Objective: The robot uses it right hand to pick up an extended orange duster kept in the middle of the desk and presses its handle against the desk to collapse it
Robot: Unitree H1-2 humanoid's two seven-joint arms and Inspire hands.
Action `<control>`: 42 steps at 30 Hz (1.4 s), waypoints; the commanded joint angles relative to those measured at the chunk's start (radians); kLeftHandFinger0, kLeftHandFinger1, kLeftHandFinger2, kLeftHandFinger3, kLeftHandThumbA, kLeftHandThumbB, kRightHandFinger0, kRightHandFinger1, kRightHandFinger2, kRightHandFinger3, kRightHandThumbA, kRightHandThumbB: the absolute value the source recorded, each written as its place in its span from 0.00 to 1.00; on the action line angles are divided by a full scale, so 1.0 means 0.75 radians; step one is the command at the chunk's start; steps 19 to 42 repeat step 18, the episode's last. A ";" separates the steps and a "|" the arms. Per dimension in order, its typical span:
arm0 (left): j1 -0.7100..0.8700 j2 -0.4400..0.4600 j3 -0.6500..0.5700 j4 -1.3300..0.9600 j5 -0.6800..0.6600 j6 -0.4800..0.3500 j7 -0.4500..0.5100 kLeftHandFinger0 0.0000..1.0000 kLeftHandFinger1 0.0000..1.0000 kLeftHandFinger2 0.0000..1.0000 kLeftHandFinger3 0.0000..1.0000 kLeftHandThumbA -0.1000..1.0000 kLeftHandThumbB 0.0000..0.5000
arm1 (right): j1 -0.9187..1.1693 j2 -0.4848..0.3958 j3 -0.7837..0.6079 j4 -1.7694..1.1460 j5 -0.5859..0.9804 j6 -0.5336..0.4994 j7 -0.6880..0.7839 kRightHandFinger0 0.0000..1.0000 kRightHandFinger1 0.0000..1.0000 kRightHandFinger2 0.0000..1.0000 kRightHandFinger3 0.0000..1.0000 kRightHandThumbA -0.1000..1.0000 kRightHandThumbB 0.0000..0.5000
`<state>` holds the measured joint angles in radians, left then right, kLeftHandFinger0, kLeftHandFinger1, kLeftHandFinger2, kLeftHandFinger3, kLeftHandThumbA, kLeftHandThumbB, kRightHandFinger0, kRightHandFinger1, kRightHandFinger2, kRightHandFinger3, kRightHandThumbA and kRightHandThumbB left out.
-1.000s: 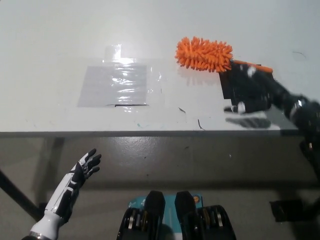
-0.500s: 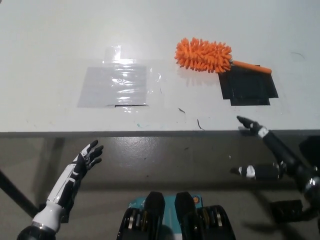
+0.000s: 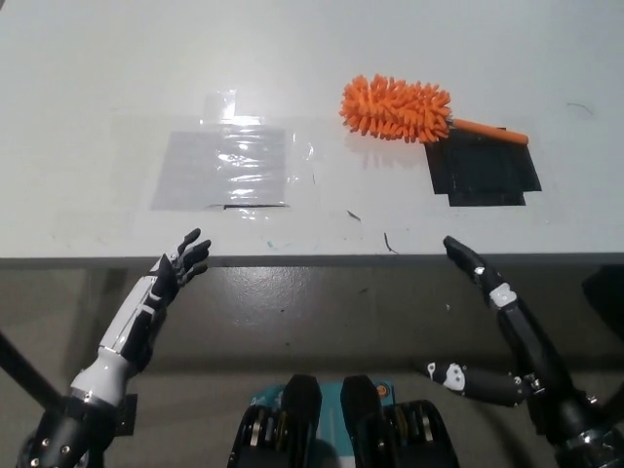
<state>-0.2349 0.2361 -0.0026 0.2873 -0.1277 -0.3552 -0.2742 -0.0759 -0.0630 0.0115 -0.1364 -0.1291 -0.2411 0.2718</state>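
The orange duster [image 3: 398, 107] lies on the white desk [image 3: 117, 88] at the upper right. Its short orange handle [image 3: 492, 131] rests across the top of a black patch [image 3: 484, 170]. Nothing touches the duster. My black right hand [image 3: 507, 336] hovers at the desk's front edge at the lower right, fingers spread and open, well short of the duster. My white left hand [image 3: 175, 268] is open at the lower left, its fingers just over the front edge of the desk.
A clear plastic sheet [image 3: 226, 166] is taped flat on the desk's left middle. The desk's front edge [image 3: 312, 260] runs across the picture, with grey floor below it.
My right hand has left the duster's handle and drawn back to the desk edge. The duster stays by the black patch. My left hand has risen slightly toward the edge.
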 commanded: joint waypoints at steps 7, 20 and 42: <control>-0.027 0.028 -0.029 -0.068 -0.008 -0.007 -0.061 1.00 1.00 1.00 1.00 1.00 0.66 | -0.080 0.033 -0.145 0.248 0.284 -0.216 -0.095 1.00 1.00 1.00 1.00 1.00 0.25; 0.005 0.035 -0.037 -0.068 -0.031 -0.031 -0.094 1.00 1.00 1.00 1.00 1.00 0.59 | -0.075 0.025 -0.141 0.287 0.314 -0.158 -0.096 1.00 1.00 1.00 1.00 1.00 0.32; 0.005 0.035 -0.037 -0.068 -0.031 -0.031 -0.094 1.00 1.00 1.00 1.00 1.00 0.59 | -0.075 0.025 -0.141 0.287 0.314 -0.158 -0.096 1.00 1.00 1.00 1.00 1.00 0.32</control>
